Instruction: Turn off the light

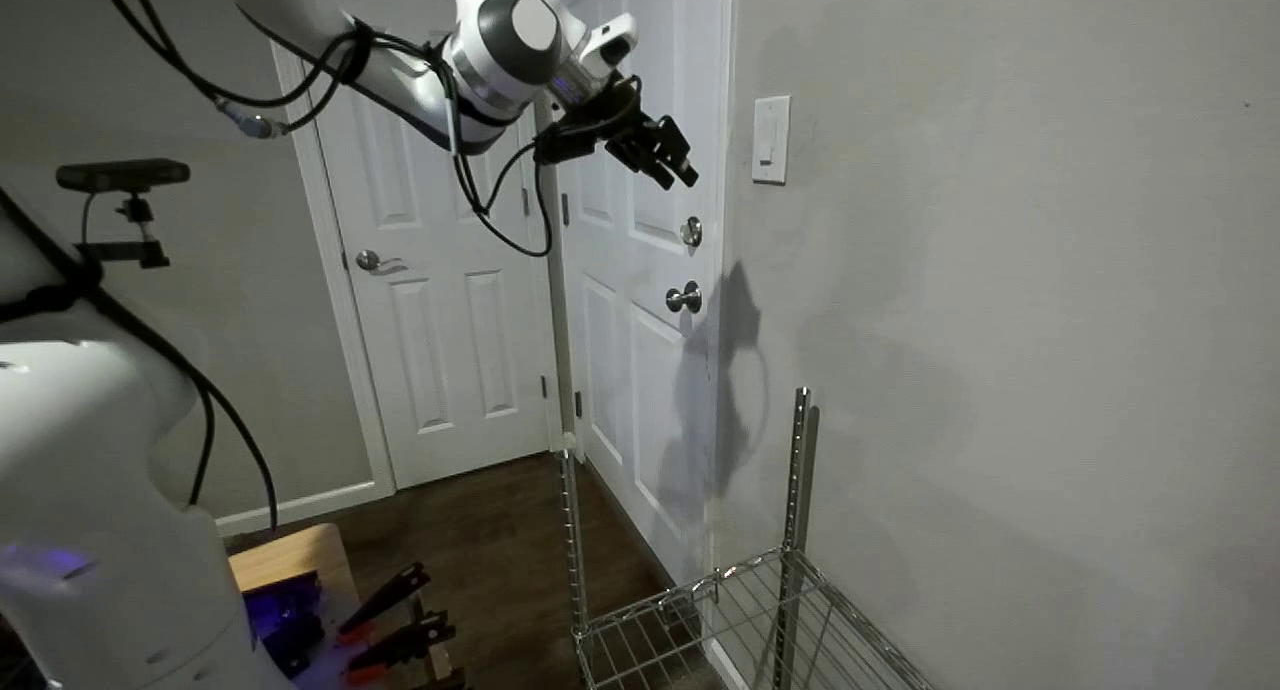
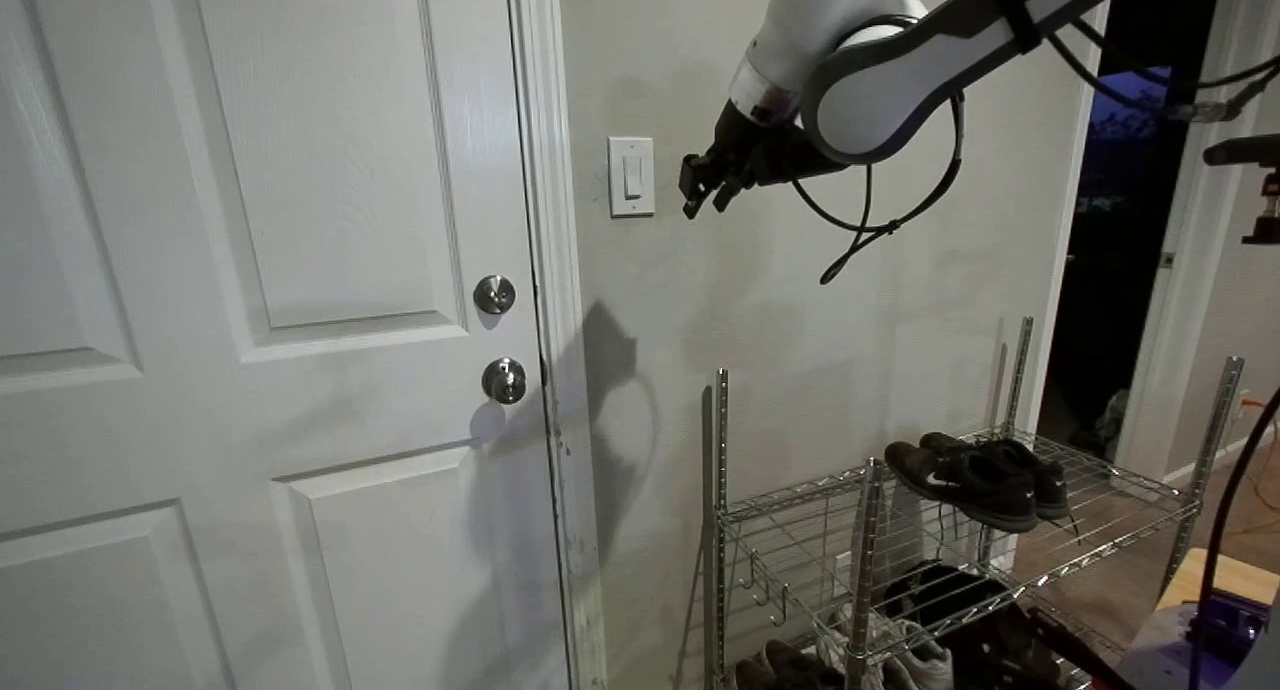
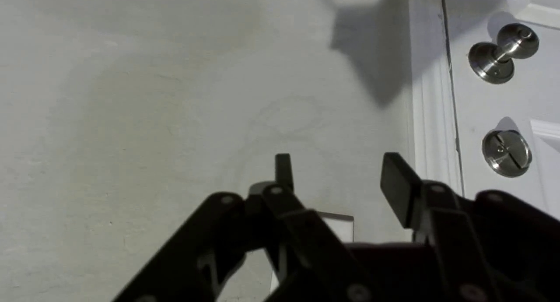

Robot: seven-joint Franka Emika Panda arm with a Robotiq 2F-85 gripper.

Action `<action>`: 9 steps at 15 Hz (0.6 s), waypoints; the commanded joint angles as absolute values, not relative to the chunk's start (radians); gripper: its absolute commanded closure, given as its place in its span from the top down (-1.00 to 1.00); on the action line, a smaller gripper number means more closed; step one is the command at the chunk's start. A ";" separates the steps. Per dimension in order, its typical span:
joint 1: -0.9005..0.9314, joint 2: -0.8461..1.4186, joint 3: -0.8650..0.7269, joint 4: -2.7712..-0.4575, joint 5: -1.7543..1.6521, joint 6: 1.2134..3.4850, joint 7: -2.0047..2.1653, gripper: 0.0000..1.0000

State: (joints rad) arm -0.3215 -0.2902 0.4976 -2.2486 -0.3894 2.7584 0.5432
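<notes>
The light switch is a white upright wall plate with a rocker, beside the door frame in both exterior views (image 1: pixel 770 140) (image 2: pixel 631 177). No lamp is in view. In the wrist view only the plate's edge (image 3: pixel 341 228) shows between the fingers; the gripper hides the rest, including the rocker. My gripper (image 3: pixel 336 173) is open, with nothing between its fingers. In both exterior views the gripper (image 1: pixel 680 178) (image 2: pixel 706 207) is off the wall, near the plate's height, with its fingertips pointing down toward the wall and apart from the plate.
A white door with a metal deadbolt (image 2: pixel 494 295) and a doorknob (image 2: pixel 504 381) is beside the switch. A metal wire rack (image 2: pixel 722 450) stands against the wall below, with black shoes (image 2: pixel 965 480) on it. Black cables (image 2: pixel 890 225) hang in loops from the arm.
</notes>
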 commanded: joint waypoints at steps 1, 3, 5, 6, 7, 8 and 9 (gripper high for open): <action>-0.382 -0.220 0.546 -2.176 -0.476 2.772 0.607 -0.48; -0.406 -0.188 0.564 -2.141 -0.517 2.767 0.629 -0.74; -0.424 -0.152 0.581 -2.102 -0.562 2.760 0.653 -0.98; -0.431 -0.136 0.588 -2.084 -0.582 2.757 0.665 -0.98; -0.437 -0.116 0.596 -2.062 -0.606 2.755 0.678 -1.00; -0.439 -0.099 0.600 -2.044 -0.627 2.752 0.688 -1.00; -0.440 -0.079 0.605 -2.024 -0.650 2.749 0.701 -1.00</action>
State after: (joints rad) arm -0.4183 -0.1426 0.5763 -2.0917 -0.5720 2.7577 0.6425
